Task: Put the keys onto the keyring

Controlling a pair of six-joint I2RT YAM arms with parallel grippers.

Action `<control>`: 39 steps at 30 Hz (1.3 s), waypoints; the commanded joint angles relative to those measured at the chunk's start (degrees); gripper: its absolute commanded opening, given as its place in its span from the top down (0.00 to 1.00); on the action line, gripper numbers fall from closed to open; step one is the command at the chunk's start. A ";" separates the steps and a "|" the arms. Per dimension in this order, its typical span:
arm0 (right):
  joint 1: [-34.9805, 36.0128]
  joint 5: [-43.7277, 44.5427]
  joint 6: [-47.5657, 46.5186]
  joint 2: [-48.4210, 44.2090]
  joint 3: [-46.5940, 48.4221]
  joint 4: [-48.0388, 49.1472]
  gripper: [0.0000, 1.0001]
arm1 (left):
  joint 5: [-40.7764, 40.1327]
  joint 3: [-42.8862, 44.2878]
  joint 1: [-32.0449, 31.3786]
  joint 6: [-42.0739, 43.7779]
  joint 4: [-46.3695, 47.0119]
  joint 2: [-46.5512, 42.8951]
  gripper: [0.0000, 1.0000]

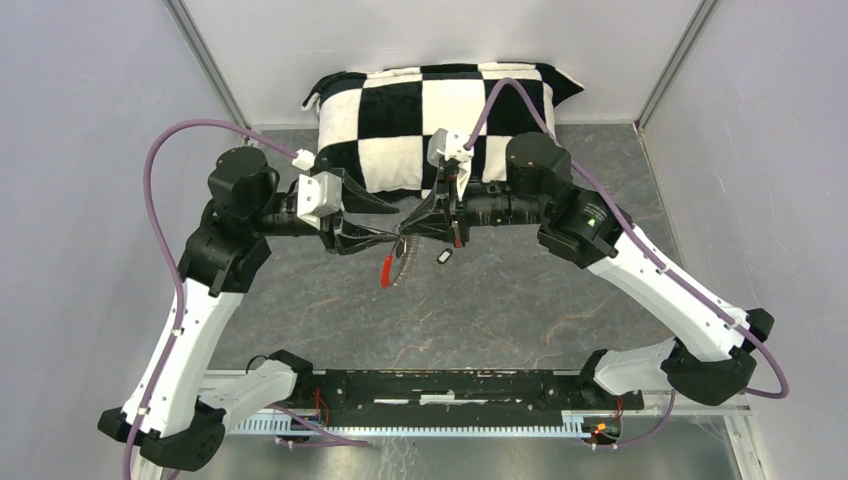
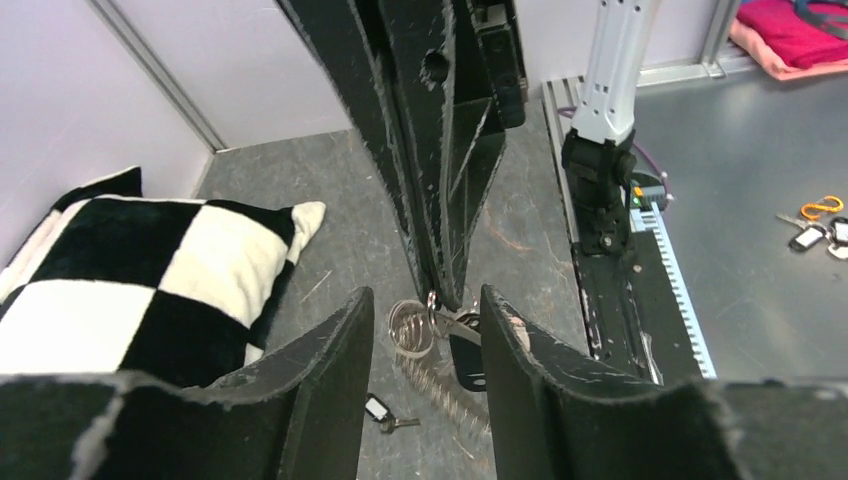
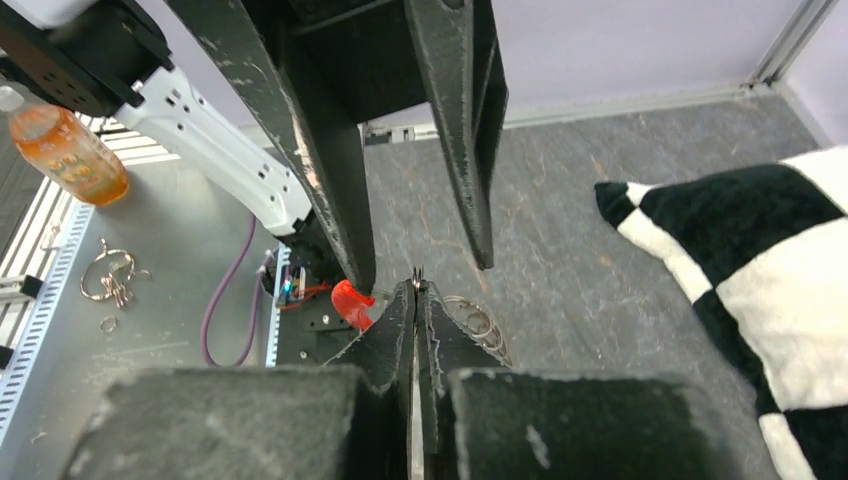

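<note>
Keyring (image 2: pixel 408 328) hangs over the middle of the worktop (image 1: pixel 520 300), its wire pinched in the pressed-together right end effector (image 3: pixel 417 288), apparently to steady it for threading, while the left end effector (image 2: pixel 425 305) stands spread around it and one key (image 1: pixel 443 257) lies beneath.

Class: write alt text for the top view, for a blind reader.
Shut right gripper pinches a silvery coiled-wire keyring with a red-headed key; the open left gripper faces it. A black-headed silvery key lies on the grey table.
</note>
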 commanded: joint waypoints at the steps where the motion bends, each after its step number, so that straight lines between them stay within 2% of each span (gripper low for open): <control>1: -0.07 0.80 -1.90 0.82 2.93 -2.70 1.00 | 4.46 4.86 -0.23 11.83 -12.64 2.09 0.51; 6: -0.03 1.45 -2.53 1.14 3.95 -3.86 1.00 | 6.07 9.96 -0.23 22.87 -28.05 4.84 0.51; 9: -0.05 1.37 -2.58 1.11 4.07 -4.07 1.00 | 5.42 10.58 -0.28 24.95 -31.43 5.49 0.54; 13: -0.07 0.79 -2.59 1.67 4.73 -5.00 1.00 | 3.94 9.90 -0.23 23.47 -28.67 5.82 0.66; 15: -0.07 0.64 -2.58 1.82 5.09 -5.40 1.00 | 2.69 9.27 -0.23 18.95 -24.22 5.85 0.69; 18: -0.08 -0.24 -2.62 1.92 5.03 -5.15 1.00 | 3.20 9.07 -0.23 16.71 -21.66 5.89 0.71; 25: -0.06 -0.47 -2.47 2.25 5.03 -4.78 1.00 | 4.12 8.46 -0.23 14.86 -21.28 6.74 0.77; 31: -0.07 -1.73 -2.27 2.90 5.31 -4.77 1.00 | 4.41 7.93 -0.31 13.46 -21.28 7.75 0.89; 33: -0.05 -1.81 -2.30 3.00 5.26 -4.99 1.00 | 3.83 8.04 -0.32 14.02 -21.28 7.78 0.96; 37: -0.01 -2.14 -2.37 3.31 6.00 -5.34 1.00 | 4.09 8.37 -0.45 14.48 -21.28 7.86 0.98; 38: -0.04 -2.12 -2.01 3.30 6.25 -4.95 0.96 | 4.26 8.29 -0.41 14.61 -21.30 7.87 0.98; 39: -0.03 -1.71 -1.60 3.19 6.51 -4.55 0.89 | 4.54 8.08 -0.41 14.77 -21.30 7.78 0.98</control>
